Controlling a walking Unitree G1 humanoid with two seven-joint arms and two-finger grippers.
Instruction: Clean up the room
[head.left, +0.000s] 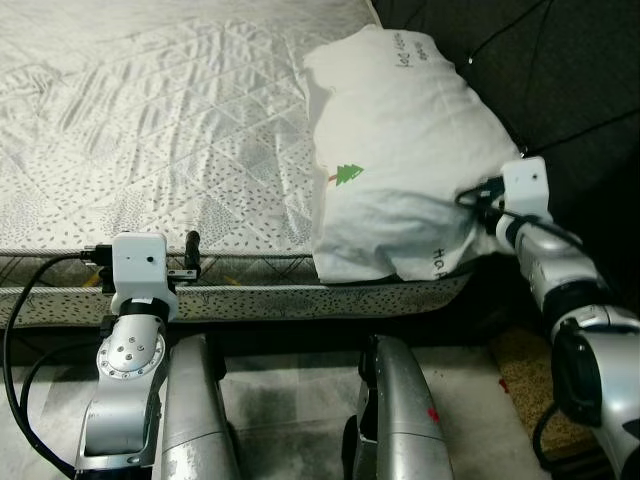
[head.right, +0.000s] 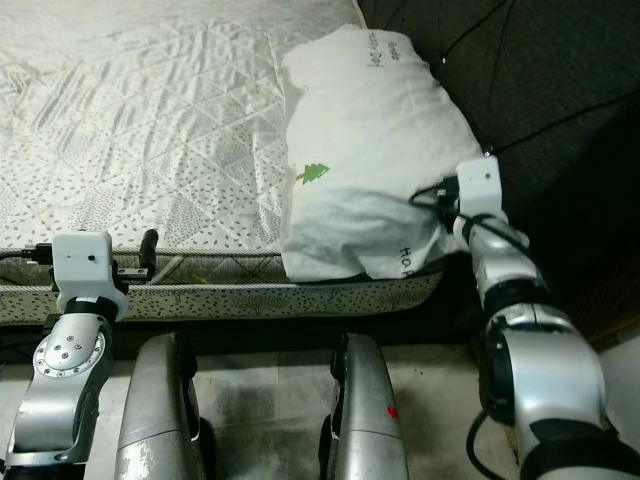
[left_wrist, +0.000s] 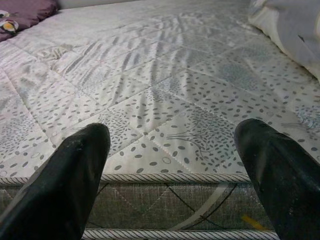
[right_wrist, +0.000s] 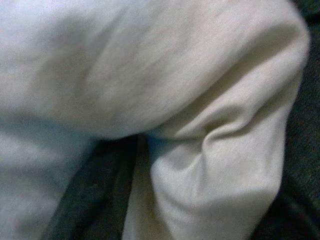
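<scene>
We see the white pillow (head.left: 400, 150) lying on the mattress (head.left: 150, 130) at its right end, against the dark headboard (head.left: 560, 70). Our right gripper (head.left: 478, 205) presses into its lower right corner, fingers buried in fabric, so we cannot tell their state. Our left gripper (left_wrist: 175, 170) hovers at the mattress edge, fingers spread apart around nothing.

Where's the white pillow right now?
The white pillow lies on the mattress, at its right end beside the dark headboard, with the right gripper pressed into its near corner.
</scene>
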